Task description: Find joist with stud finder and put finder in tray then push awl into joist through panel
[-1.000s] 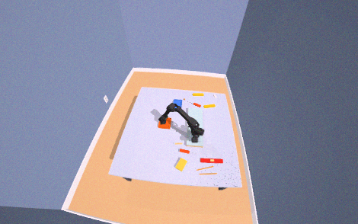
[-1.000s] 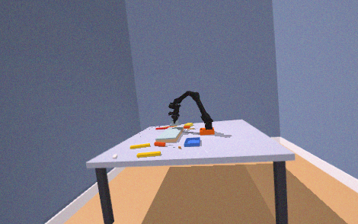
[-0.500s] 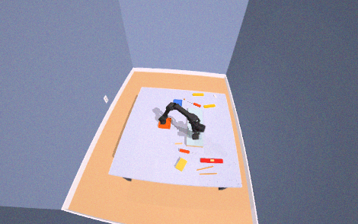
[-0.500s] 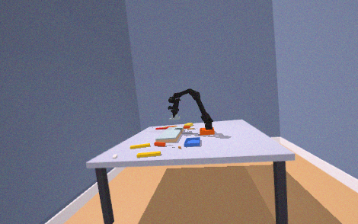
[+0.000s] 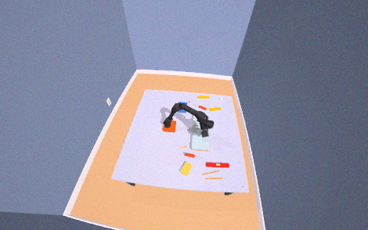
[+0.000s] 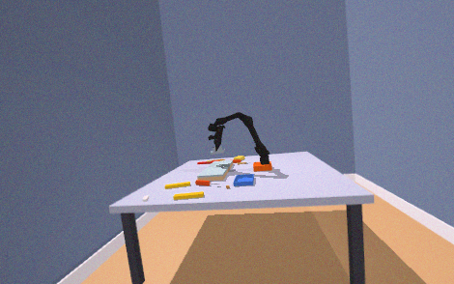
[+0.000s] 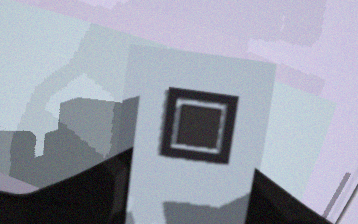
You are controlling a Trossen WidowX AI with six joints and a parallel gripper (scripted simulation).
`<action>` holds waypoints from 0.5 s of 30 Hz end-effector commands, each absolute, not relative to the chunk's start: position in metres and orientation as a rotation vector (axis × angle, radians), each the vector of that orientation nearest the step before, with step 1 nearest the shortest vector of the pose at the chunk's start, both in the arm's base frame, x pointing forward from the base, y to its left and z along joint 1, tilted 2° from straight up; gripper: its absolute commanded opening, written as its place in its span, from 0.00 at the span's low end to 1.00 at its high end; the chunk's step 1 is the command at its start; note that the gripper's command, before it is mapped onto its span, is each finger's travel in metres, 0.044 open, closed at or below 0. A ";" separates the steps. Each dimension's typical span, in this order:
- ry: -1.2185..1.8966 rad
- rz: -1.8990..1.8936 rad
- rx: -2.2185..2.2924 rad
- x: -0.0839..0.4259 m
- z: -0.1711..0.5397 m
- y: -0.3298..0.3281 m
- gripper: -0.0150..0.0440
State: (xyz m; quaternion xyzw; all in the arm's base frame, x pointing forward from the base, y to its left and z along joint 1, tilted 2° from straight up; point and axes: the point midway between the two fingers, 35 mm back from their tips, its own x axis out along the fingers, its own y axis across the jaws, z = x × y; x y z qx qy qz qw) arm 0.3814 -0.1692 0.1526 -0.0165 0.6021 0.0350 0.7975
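My gripper [image 5: 205, 134] [image 6: 217, 149] [image 7: 188, 160] is shut on the stud finder [image 6: 217, 152] [image 7: 200, 70], a pale block with a dark square screen. It hangs clear above the pale floor panel [image 5: 200, 143] [image 6: 209, 173] [image 7: 300, 125]. The stud finder cannot be made out in the top view. The blue tray [image 5: 182, 110] [image 6: 244, 181] lies on the table. One red-handled tool [image 5: 202, 107] [image 6: 203, 183] lies near the tray, with a thin shaft. Another red-handled tool [image 5: 189, 155] lies beyond the panel's other end. I cannot tell which is the awl.
Two yellow bars [image 5: 203, 97] [image 5: 214, 109] [image 6: 178, 185] [image 6: 188, 195] lie past the tray end of the panel. A red bar [image 5: 223, 165], a yellow block [image 5: 185, 168] and two thin sticks [image 5: 211, 172] [image 5: 214, 178] lie at the opposite end. The arm's orange base [image 5: 171, 128] [image 6: 262, 167] stands beside the panel.
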 end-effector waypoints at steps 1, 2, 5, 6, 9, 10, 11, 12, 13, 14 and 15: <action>1.276 0.128 -0.081 0.390 0.157 -0.141 0.25; 1.275 0.142 -0.092 0.392 0.157 -0.134 0.25; 1.272 0.185 -0.124 0.396 0.157 -0.112 0.25; 1.271 0.200 -0.135 0.398 0.156 -0.105 0.25; 1.266 0.243 -0.166 0.401 0.156 -0.084 0.25; 1.265 0.257 -0.177 0.401 0.156 -0.076 0.25; 1.263 0.272 -0.188 0.402 0.156 -0.069 0.25; 1.262 0.286 -0.198 0.403 0.156 -0.062 0.25; 1.260 0.300 -0.209 0.403 0.156 -0.055 0.25; 1.258 0.315 -0.219 0.403 0.155 -0.048 0.25; 1.256 0.329 -0.230 0.403 0.155 -0.040 0.25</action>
